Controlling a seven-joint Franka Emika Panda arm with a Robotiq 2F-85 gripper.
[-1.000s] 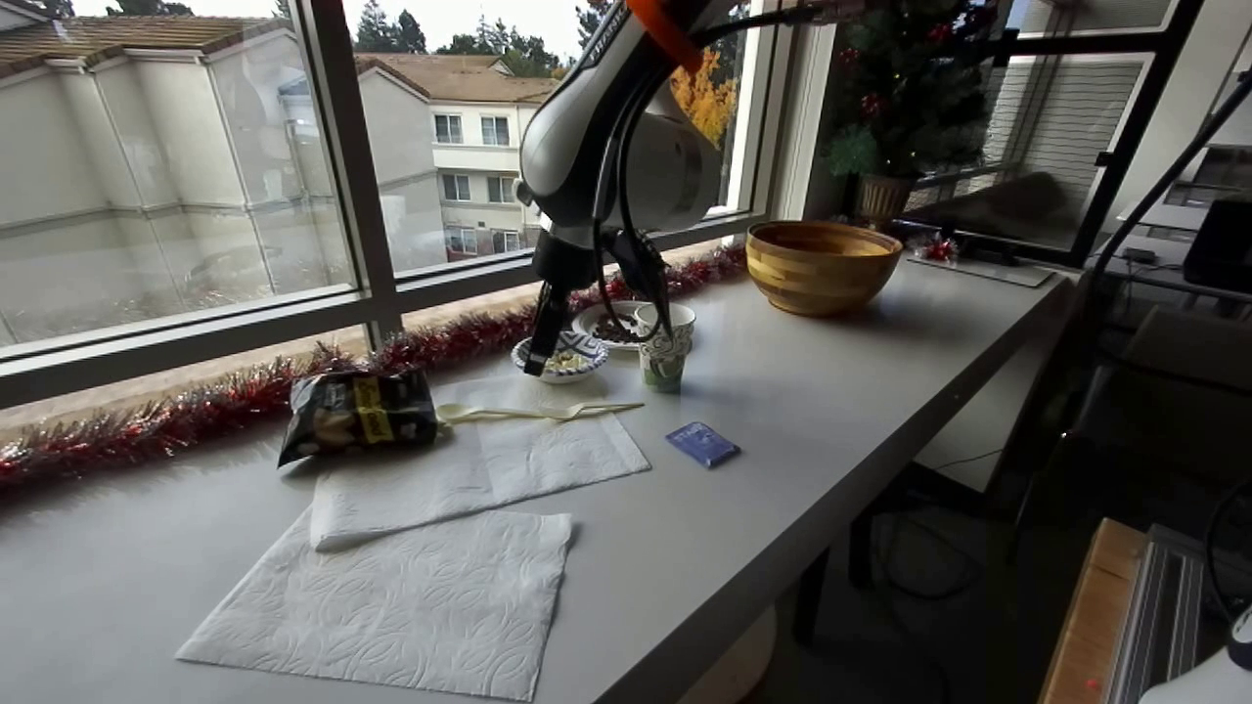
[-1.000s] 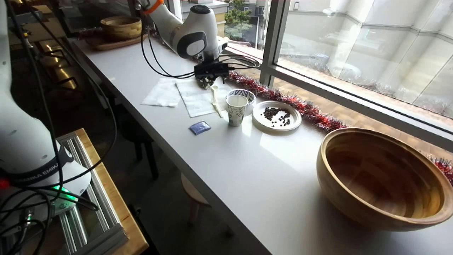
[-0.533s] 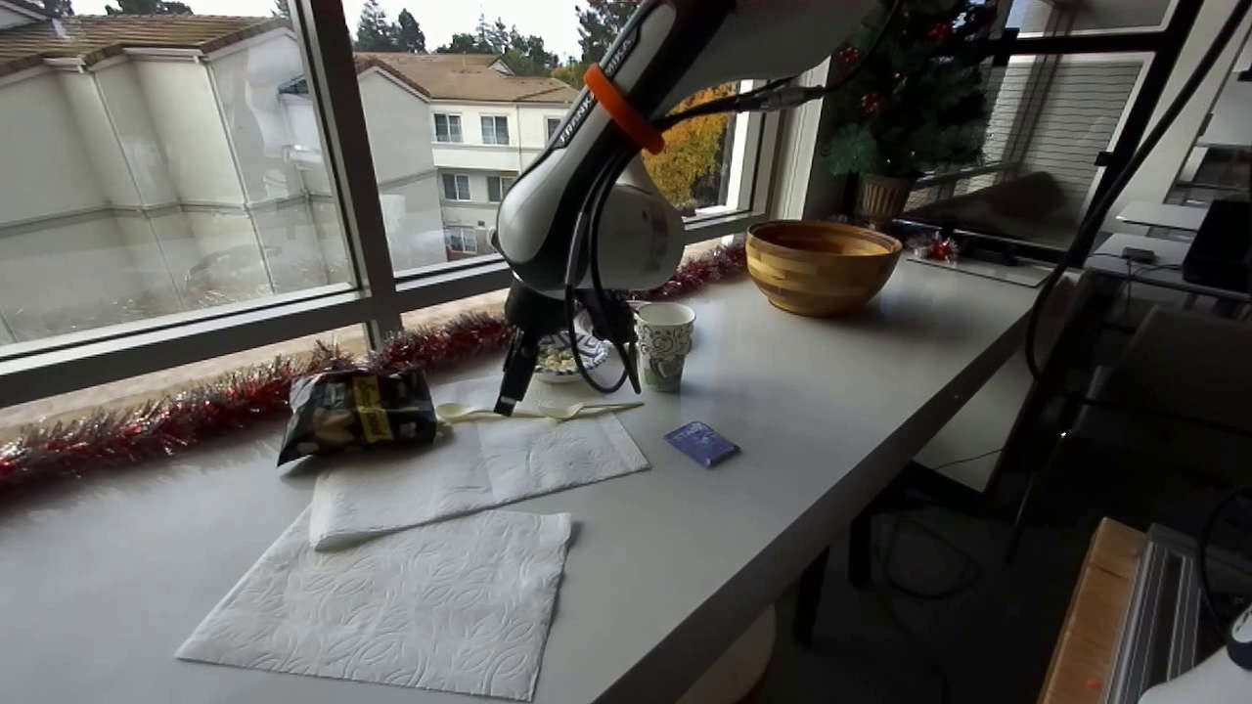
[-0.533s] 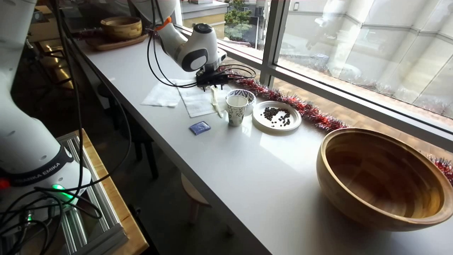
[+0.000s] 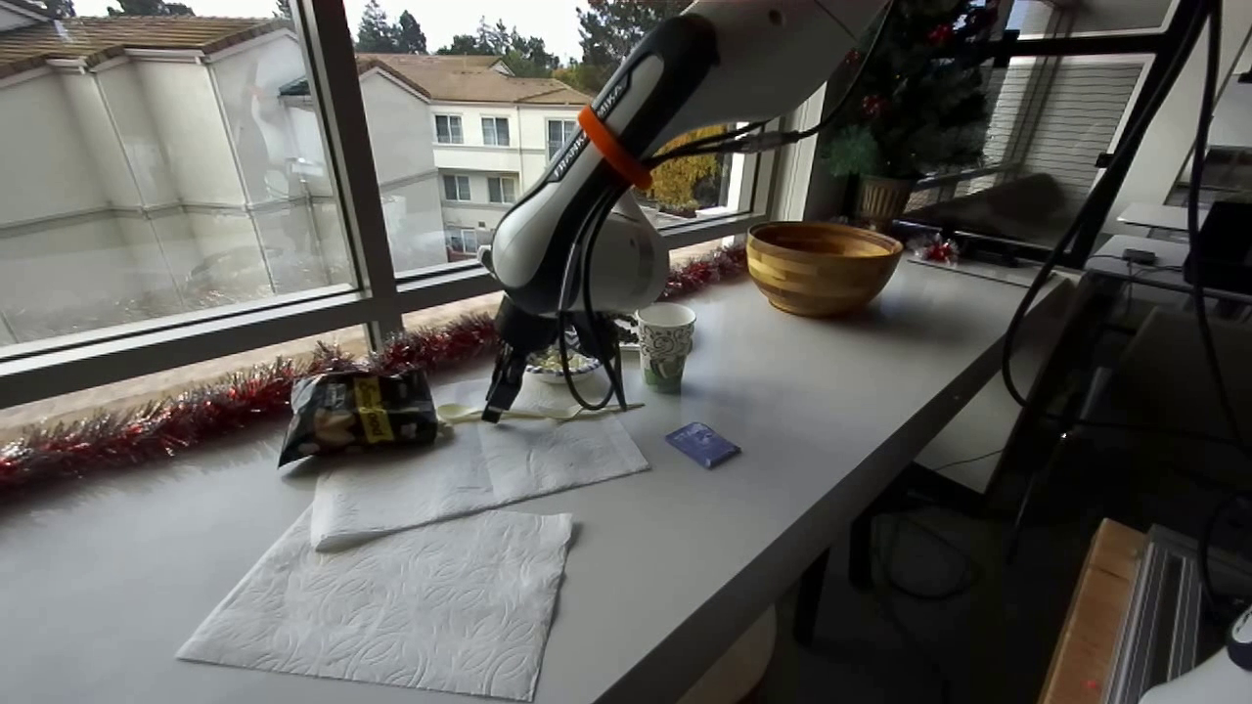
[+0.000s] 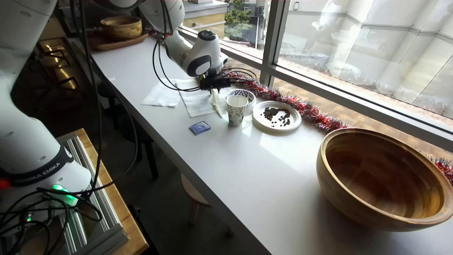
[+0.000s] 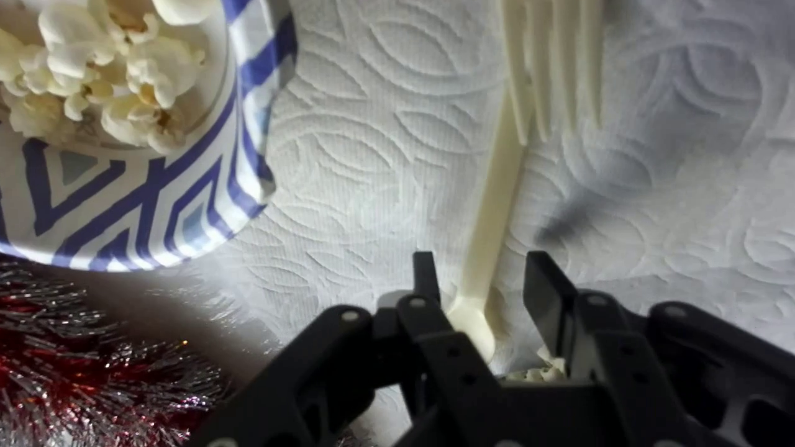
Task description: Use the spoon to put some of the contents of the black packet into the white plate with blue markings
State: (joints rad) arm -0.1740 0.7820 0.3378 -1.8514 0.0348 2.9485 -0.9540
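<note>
Spoon (image 7: 490, 230) and fork (image 7: 559, 62) lie together on a folded paper towel (image 5: 469, 489), the fork's tines over the end of the spoon's handle. In an exterior view the spoon's head is just beside the black packet (image 5: 357, 416), a yellow-banded bag resting on the table (image 5: 782, 460); I cannot tell whether the two touch. The gripper (image 7: 482, 271) is closing: its fingers (image 7: 426, 276) still stand apart, and the spoon's handle shows between them with towel visible on either side.

Near the spoon is the white bowl with blue markings (image 7: 143, 211), holding popcorn (image 7: 149, 68). By it stand a patterned paper cup (image 6: 236, 115) and a white plate (image 6: 262, 123) scattered with small dark pieces (image 6: 271, 113). Well apart from these sits a large wooden bowl (image 5: 822, 279); in an exterior view another wooden bowl (image 6: 124, 32) rests on a flat wooden tray (image 6: 116, 44).

A blue sachet (image 5: 704, 445) lies near the cup, and a second paper towel (image 5: 391, 616) meets the first. Red and silver tinsel (image 5: 225, 420) runs along the windows (image 5: 225, 176), with pale buildings (image 5: 469, 156) outside. Beyond the wooden bowls' table, a decorated tree (image 5: 910, 88) stands in a pot (image 5: 883, 200).
</note>
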